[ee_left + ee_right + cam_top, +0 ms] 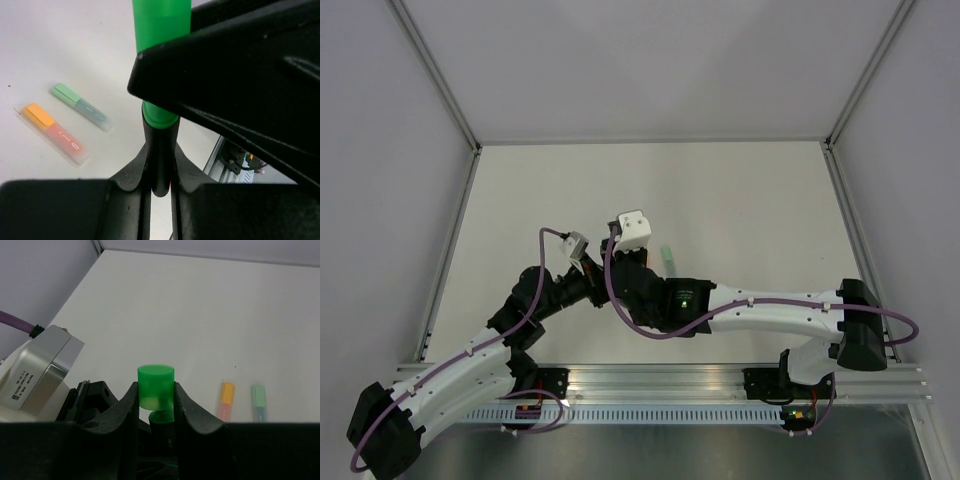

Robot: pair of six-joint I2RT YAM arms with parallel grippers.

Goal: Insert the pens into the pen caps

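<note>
Two grippers meet above the table. The right gripper [155, 392] pinches a smooth, bright green cylindrical cap [155, 377]. The left gripper [160, 175] clamps the black pen [160, 155], its green collar at the cap's mouth and seemingly not fully seated. Beyond them, the frosted orange pen [52, 134] and the pale green pen [80, 106] lie near each other on the matte white table [60, 50], apparently capped.

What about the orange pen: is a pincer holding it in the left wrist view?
No, the orange pen lies free on the table, beside the pale green pen.
</note>
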